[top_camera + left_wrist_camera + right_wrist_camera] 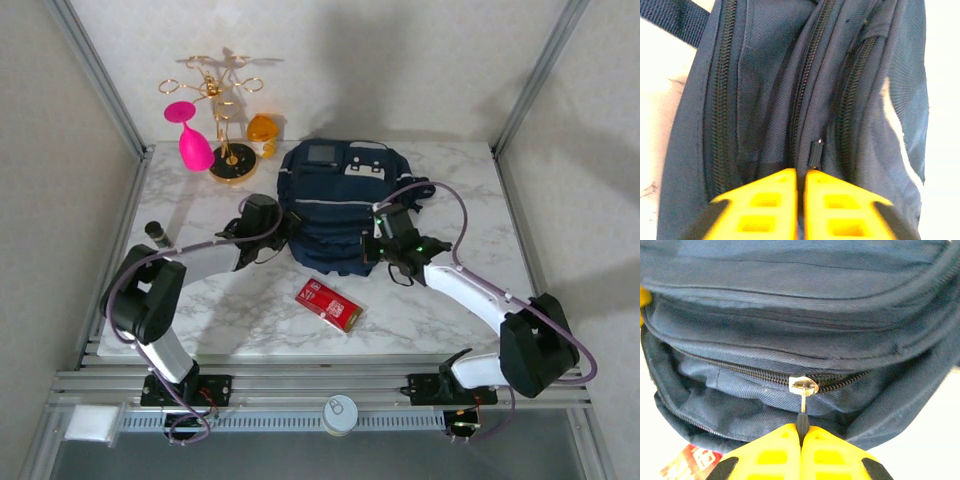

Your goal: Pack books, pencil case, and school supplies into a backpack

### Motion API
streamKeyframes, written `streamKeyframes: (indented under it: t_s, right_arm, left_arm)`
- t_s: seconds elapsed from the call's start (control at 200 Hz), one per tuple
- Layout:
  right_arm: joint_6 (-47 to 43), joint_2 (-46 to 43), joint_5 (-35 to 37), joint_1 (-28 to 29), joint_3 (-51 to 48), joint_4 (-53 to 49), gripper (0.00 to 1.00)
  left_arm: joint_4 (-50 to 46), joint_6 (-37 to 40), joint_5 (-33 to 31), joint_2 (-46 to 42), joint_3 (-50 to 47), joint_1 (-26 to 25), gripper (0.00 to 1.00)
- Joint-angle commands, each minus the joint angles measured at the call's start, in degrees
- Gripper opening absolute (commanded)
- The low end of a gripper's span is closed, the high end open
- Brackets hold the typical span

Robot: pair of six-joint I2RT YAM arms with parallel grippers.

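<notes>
Left hand point(284, 236) is at the left flank of the backpack point(335, 205). In its wrist view the yellow fingers point(765, 202) are drawn almost together, with only a thin dark slit between them, and the tips are pushed against navy fabric at the middle of three zip tracks. A small dark zip tab point(816, 150) sits just above the tips, not visibly between them; cannot tell whether any fabric is pinched. Right hand point(373, 248) is at the near right part of the backpack, clamped tight. In its wrist view the fingers point(835, 455) meet on the dark zip pull point(801, 417), which hangs from a silver slider point(803, 386) on a partly open zip, and the lower end of the pull is lost between the tips. The backpack lies flat on the marble desk point(455, 200), in the middle toward the rear, front pockets up, white patches at the far end, with one hand on either side. Red box point(328, 304) with a white label lies on the desk in front of the backpack, skewed, apart from both hands; a corner point(690, 462) shows under the pack's near edge. Black cylinder point(157, 233) stands at the desk's left edge. Gold rack point(222, 95), pink glass point(190, 140) and amber glass point(262, 130) are grouped at the far left corner.
</notes>
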Motion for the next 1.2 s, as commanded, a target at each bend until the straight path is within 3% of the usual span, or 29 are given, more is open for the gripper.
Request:
streamKeyframes:
  t_s: [0.0, 0.05, 0.17, 0.325, 0.526, 0.726, 0.836, 0.926, 1.086, 1.191]
  right_arm:
    - [1.0, 1.6, -2.1, 1.1, 1.9, 4.2, 0.0]
    - [1.8, 1.5, -3.8, 1.2, 1.0, 6.0, 0.0]
    - [2.6, 1.8, -5.0, 1.3, 0.0, 7.8, 0.0]
    - [2.1, 2.0, -6.1, 1.3, -1.1, 10.1, 0.0]
    - [0.2, 2.3, -6.6, 1.3, -1.9, 11.9, 0.0]
    - [-0.6, 4.4, -4.3, 1.3, -1.7, 11.1, 0.0]
    - [0.0, 4.4, 1.2, 1.2, -1.5, 7.8, 0.0]
    - [0.1, 3.5, 5.5, 1.1, -1.5, 5.2, 0.0]
    - [1.1, 1.2, 12.0, -0.3, -3.0, 1.1, 0.0]
    - [1.6, 1.0, 12.3, -4.3, -4.3, 1.2, 0.0]
  left_arm:
    - [1.3, -0.5, 0.0, -5.6, -2.1, -2.1, 0.34]
    - [3.5, -4.0, 0.2, -6.9, -3.0, -4.0, 0.43]
    - [7.1, -10.4, -0.6, -7.0, -3.8, -9.8, 0.51]
    - [19.4, -22.5, -2.5, -4.0, -7.8, -13.5, 0.55]
    - [16.7, -25.3, -6.6, 2.6, -1.3, -14.4, 0.54]
    - [10.5, -26.7, -13.6, 5.7, 0.9, -14.5, 0.4]
    - [6.4, -24.1, -14.7, 6.0, 1.2, -13.4, 0.15]
    - [4.3, -22.0, -14.1, 4.9, 0.1, -11.8, 0.0]
    - [-1.3, -13.7, -13.0, -0.4, -1.6, -8.5, 0.0]
    - [-6.2, -6.8, -11.5, -3.5, -2.4, -5.4, 0.0]
